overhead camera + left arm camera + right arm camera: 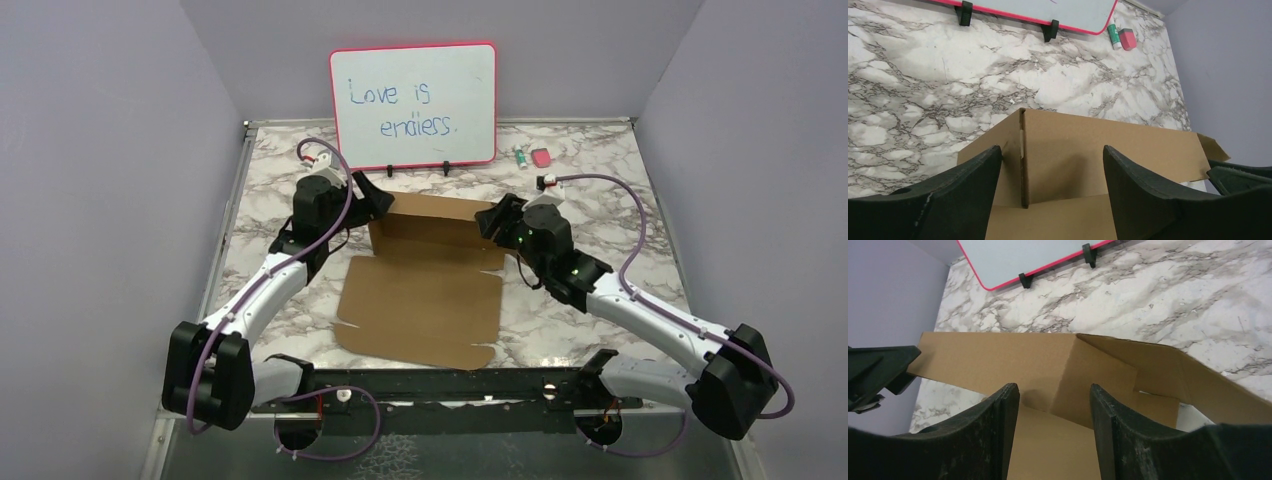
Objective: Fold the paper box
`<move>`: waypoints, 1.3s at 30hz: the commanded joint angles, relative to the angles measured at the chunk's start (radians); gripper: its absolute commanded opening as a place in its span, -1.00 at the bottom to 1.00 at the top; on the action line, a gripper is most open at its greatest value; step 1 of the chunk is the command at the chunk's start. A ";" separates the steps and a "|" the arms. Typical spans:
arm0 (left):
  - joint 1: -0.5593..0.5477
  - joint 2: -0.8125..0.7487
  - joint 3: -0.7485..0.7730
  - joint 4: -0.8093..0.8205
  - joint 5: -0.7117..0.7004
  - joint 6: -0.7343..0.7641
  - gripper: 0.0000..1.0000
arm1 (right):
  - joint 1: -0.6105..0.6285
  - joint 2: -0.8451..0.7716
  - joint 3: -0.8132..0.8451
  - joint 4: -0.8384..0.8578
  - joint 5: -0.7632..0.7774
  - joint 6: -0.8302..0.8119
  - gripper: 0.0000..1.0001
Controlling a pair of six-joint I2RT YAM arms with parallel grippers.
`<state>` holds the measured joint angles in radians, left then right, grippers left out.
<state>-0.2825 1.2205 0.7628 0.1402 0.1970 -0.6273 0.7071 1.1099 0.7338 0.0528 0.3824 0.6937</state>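
Paper box (pixel 425 285) lies at mid worktop (pixel 600 200): flat panel toward the near edge, raised wall along its far side. Left end effector (pixel 374 199) stands at the wall's left end, right end effector (pixel 490 218) at its right end; each has a corner of the wall between its spread fingers. Whiteboard (pixel 414 105) stands upright behind the box, at the far edge. Small tube (pixel 521 157) and small block (pixel 541 158) lie side by side just right of the whiteboard's foot, well apart from the box

paper box (pixel 425 300): one
whiteboard (pixel 414 100): one
black whiteboard feet (pixel 1050 30): two
end effectors: two, left end effector (pixel 368 194) and right end effector (pixel 494 218)
pink block (pixel 541 158): one
green-capped tube (pixel 521 157): one
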 commanded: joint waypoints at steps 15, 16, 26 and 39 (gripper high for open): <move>0.005 -0.230 -0.027 -0.255 -0.201 0.083 0.47 | -0.064 0.183 0.062 0.275 -0.378 0.058 0.04; 0.005 -0.239 -0.019 -0.279 -0.238 0.094 0.49 | -0.068 0.186 0.062 0.274 -0.377 0.044 0.05; 0.002 -0.298 0.104 -0.423 -0.352 0.190 0.64 | -0.121 0.071 0.072 0.152 -0.305 -0.206 0.37; -0.269 -0.300 0.146 -0.398 -0.252 0.151 0.62 | -0.317 -0.091 -0.074 0.166 -0.425 -0.455 0.57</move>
<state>-0.3828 0.9237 0.9127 -0.2905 -0.0700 -0.4507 0.4854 1.0260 0.7376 0.1871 0.1120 0.2985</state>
